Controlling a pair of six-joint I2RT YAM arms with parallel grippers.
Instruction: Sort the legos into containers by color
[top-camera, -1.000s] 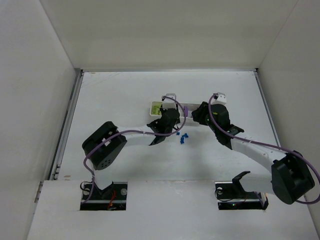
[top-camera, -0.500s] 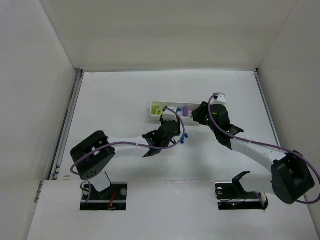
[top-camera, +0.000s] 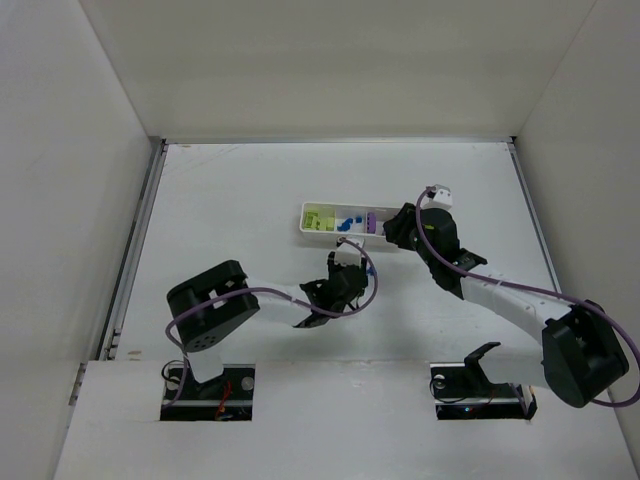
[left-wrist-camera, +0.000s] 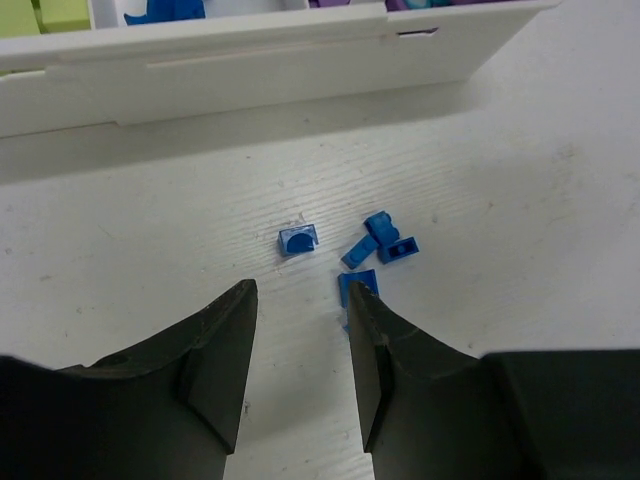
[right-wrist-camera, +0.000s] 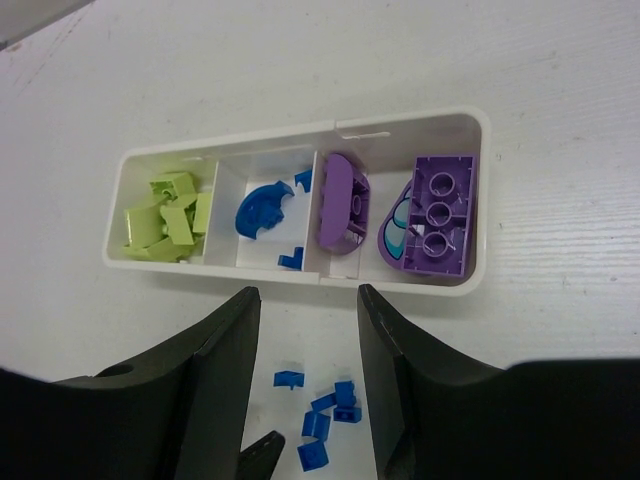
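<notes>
The white tray (right-wrist-camera: 400, 125) holds lime-green legos (right-wrist-camera: 165, 220) in its left compartment, blue ones (right-wrist-camera: 260, 208) in the second, and purple pieces (right-wrist-camera: 340, 205) in the large one on the right. Several loose blue legos (left-wrist-camera: 385, 245) lie on the table just in front of the tray wall (left-wrist-camera: 250, 80). One of them (left-wrist-camera: 297, 240) sits apart on the left. My left gripper (left-wrist-camera: 300, 290) hovers open right behind them, empty, its right fingertip against one blue brick (left-wrist-camera: 358, 285). My right gripper (right-wrist-camera: 308, 292) hangs open and empty over the tray's near edge.
White walls enclose the table on three sides. The tray (top-camera: 304, 219) lies mid-table, with the left gripper (top-camera: 350, 270) just below it and the right gripper (top-camera: 397, 228) at its right end. Purple cables loop off both arms.
My left gripper pulled back from the tray toward the near side, down to the loose blue legos, and its jaws opened. The right arm has stayed still.
</notes>
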